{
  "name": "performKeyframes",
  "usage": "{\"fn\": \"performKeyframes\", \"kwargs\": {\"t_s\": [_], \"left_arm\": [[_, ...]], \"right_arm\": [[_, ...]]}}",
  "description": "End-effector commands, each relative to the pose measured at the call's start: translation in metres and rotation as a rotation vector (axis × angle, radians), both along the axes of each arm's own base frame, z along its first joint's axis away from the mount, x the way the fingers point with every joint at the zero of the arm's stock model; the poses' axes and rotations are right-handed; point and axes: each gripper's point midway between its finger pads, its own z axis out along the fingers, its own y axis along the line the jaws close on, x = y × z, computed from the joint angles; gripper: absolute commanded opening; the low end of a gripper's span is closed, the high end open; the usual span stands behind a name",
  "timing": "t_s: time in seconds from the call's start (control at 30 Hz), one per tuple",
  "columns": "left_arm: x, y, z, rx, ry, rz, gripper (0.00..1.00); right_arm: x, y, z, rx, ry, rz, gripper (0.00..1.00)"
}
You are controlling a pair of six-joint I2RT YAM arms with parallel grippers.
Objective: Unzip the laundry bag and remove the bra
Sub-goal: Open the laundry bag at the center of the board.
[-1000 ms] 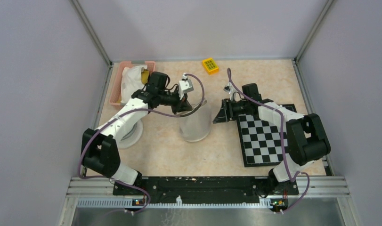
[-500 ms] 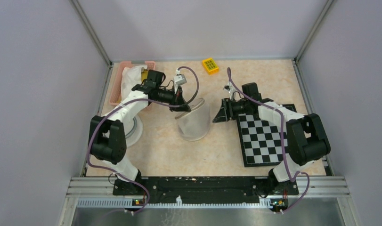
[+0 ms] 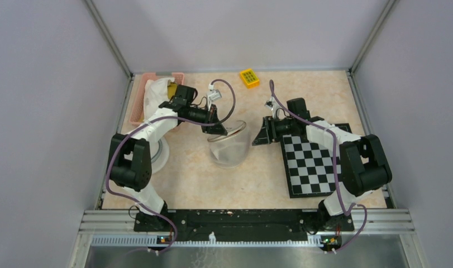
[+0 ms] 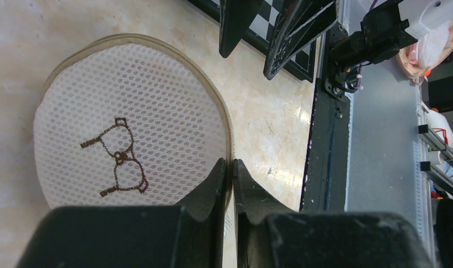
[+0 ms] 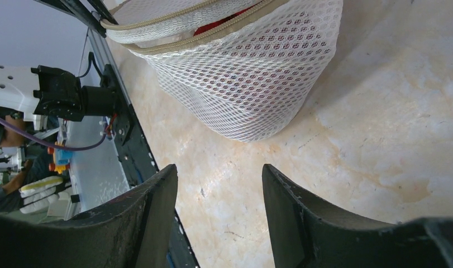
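Observation:
The laundry bag (image 3: 229, 147) is a white mesh drum standing mid-table. Its lid (image 4: 129, 139) carries a brown stitched bra outline, and a tan zipper (image 4: 228, 125) runs round the rim. My left gripper (image 3: 215, 128) sits at the lid's rim, jaws pinched almost together on the zipper band (image 4: 230, 165). From the right wrist, the bag (image 5: 252, 78) shows its zip partly parted, with a sliver of red, the bra (image 5: 224, 25), in the gap. My right gripper (image 3: 261, 134) hangs just right of the bag, open and holding nothing (image 5: 219, 181).
A pink basket (image 3: 136, 109) with white cloth stands at the back left. A yellow block (image 3: 249, 77) lies at the back. A checkerboard (image 3: 313, 164) lies under the right arm, and a white disc (image 3: 158, 157) under the left arm.
The left arm's elbow has swung back and right while its gripper stayed at the bag's rim. The bag's top has shifted slightly and sits lower. The right arm has not moved.

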Motion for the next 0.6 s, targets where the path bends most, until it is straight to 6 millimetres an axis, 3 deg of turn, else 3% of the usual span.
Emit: {"fn": "performKeyframes", "kwargs": {"t_s": [0.0, 0.1, 0.27, 0.43, 0.57], "left_arm": [[-0.001, -0.001, 0.001, -0.021, 0.009, -0.002, 0.09], [0.004, 0.001, 0.003, 0.001, -0.037, 0.023, 0.01], [0.028, 0.007, 0.028, -0.003, -0.156, 0.099, 0.0], [0.066, 0.022, 0.044, 0.042, -0.264, 0.234, 0.0], [0.1, 0.039, 0.043, 0.122, -0.33, 0.345, 0.02]], "right_arm": [[0.011, 0.007, 0.018, 0.028, -0.078, 0.019, 0.57], [0.011, 0.007, 0.018, 0.028, -0.077, 0.018, 0.57], [0.011, 0.007, 0.018, 0.031, -0.074, 0.019, 0.57], [0.011, 0.007, 0.021, 0.031, -0.078, 0.023, 0.57], [0.011, 0.007, 0.024, 0.031, -0.087, 0.024, 0.57]]}}
